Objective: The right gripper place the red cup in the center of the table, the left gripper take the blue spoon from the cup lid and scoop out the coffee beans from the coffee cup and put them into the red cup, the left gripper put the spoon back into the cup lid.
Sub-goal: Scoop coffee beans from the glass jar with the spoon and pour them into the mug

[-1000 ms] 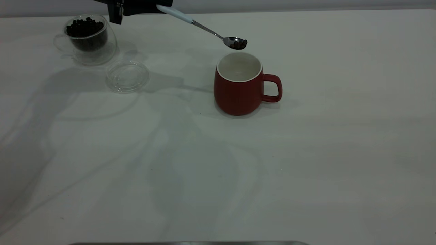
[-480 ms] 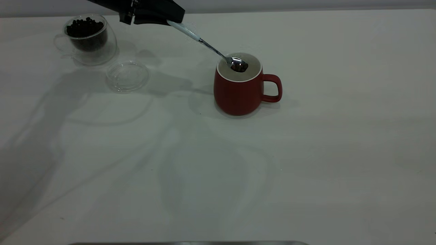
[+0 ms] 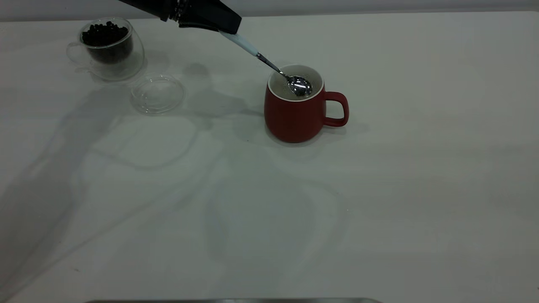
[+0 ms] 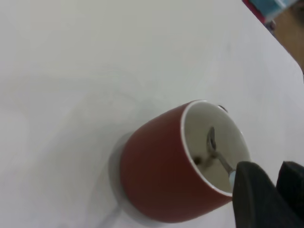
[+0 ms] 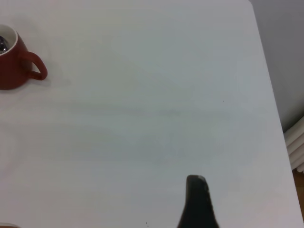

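Note:
The red cup (image 3: 294, 115) stands upright mid-table, handle to the right. My left gripper (image 3: 229, 28) hangs behind and to the left of it, shut on the pale handle of the blue spoon (image 3: 269, 65). The spoon slopes down into the cup, and its shiny bowl (image 3: 300, 86) is tipped inside the rim with no beans on it. In the left wrist view a dark bean (image 4: 197, 160) lies inside the red cup (image 4: 161, 180). At far left the coffee cup (image 3: 110, 63) holds a heap of coffee beans (image 3: 104, 33); the clear cup lid (image 3: 157, 94) lies beside it.
My right gripper (image 5: 197, 204) shows only as a dark tip over the bare white table (image 5: 156, 118), far to the right of the red cup (image 5: 12, 66). A grey edge (image 3: 231, 300) runs along the table's front.
The left gripper moved right and down, lowering the spoon from above the red cup into it. The beans that lay on the spoon bowl are gone from it.

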{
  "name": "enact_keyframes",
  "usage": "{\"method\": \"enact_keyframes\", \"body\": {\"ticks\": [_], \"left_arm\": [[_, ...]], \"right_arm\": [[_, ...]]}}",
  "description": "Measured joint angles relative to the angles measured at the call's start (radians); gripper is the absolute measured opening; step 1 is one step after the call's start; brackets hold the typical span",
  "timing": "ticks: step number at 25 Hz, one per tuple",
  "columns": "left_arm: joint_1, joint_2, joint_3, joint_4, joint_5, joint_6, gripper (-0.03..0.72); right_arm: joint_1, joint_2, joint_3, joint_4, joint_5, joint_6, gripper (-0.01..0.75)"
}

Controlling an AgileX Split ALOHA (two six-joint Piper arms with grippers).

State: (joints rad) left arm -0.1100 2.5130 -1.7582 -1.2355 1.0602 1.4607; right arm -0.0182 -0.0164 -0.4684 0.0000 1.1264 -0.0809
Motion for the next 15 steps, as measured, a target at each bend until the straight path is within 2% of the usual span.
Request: {"method": "enact_keyframes", "body": {"ticks": [9, 15], "left_arm": [[-0.002, 0.000, 0.000, -0.060, 0.019, 0.044, 0.119], [0.021, 0.000, 0.000, -0.075, 0.027, -0.108, 0.119]], "right_arm": [[0.000, 0.000, 0.000, 0.000, 0.000, 0.000, 0.590], [0.000, 0.000, 0.000, 0.000, 0.000, 0.000, 0.590]]}}
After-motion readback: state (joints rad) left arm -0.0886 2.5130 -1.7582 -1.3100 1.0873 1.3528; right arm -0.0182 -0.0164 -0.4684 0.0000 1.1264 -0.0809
